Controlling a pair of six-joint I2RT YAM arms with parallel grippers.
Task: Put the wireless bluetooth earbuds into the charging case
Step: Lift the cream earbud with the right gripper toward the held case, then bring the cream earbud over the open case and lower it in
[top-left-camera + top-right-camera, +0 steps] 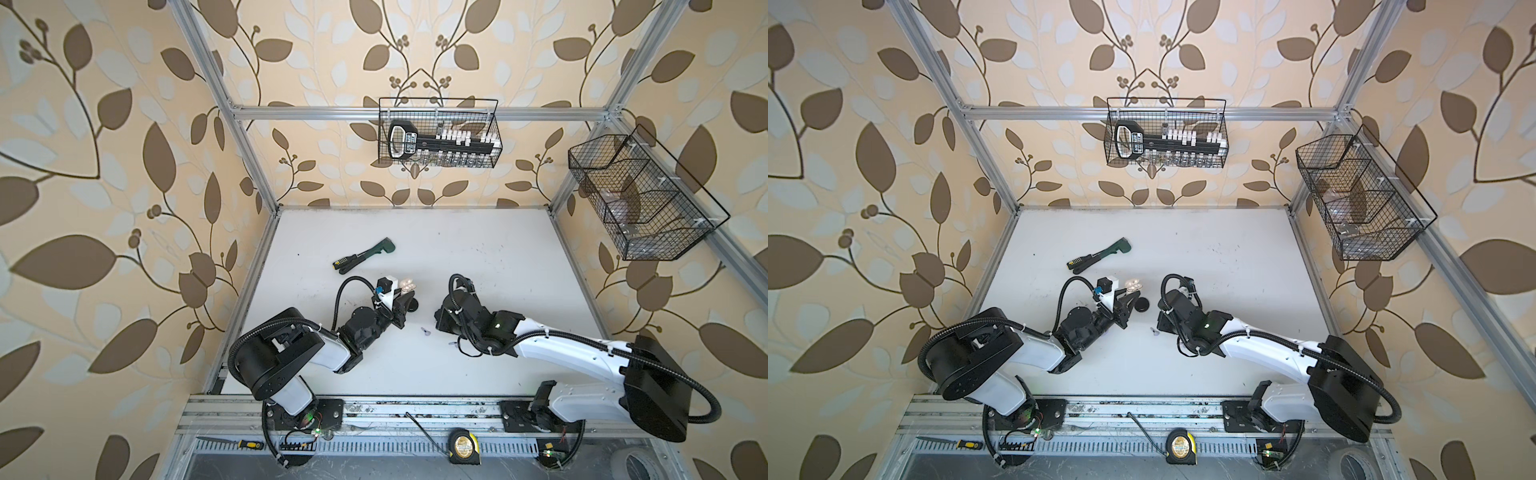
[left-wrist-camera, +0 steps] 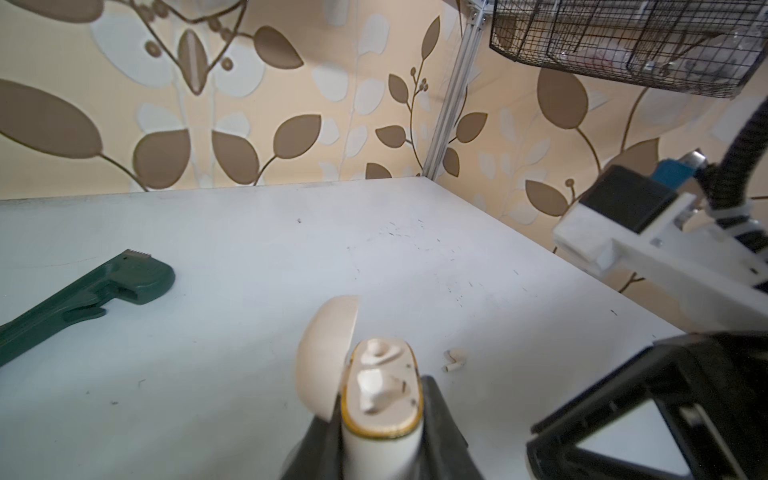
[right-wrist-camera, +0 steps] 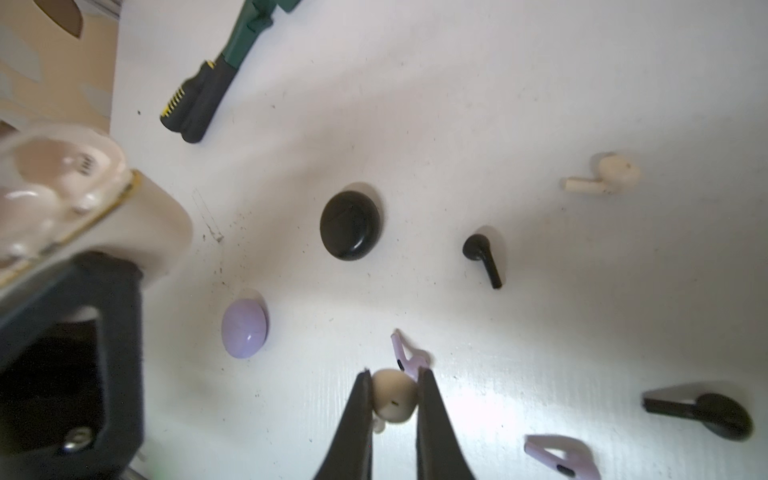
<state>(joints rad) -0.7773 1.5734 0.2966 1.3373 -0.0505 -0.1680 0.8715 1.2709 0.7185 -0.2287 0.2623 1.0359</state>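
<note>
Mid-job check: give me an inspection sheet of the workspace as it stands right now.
Surface: white table, dark specks and scuffs.
Job's things: white case open in the left hand; held white earbud in the right hand; loose white earbud, black earbuds and lilac earbuds on the table; black case and lilac case closed.
Clutter: green pipe wrench on the table; tape measure and screwdriver on the front rail.
Hands: left hand shut on white case; right hand shut on white earbud.
Cables: black hoses loop at both wrists.
Surroundings: wire baskets on the frame; leaf-patterned walls.
</note>
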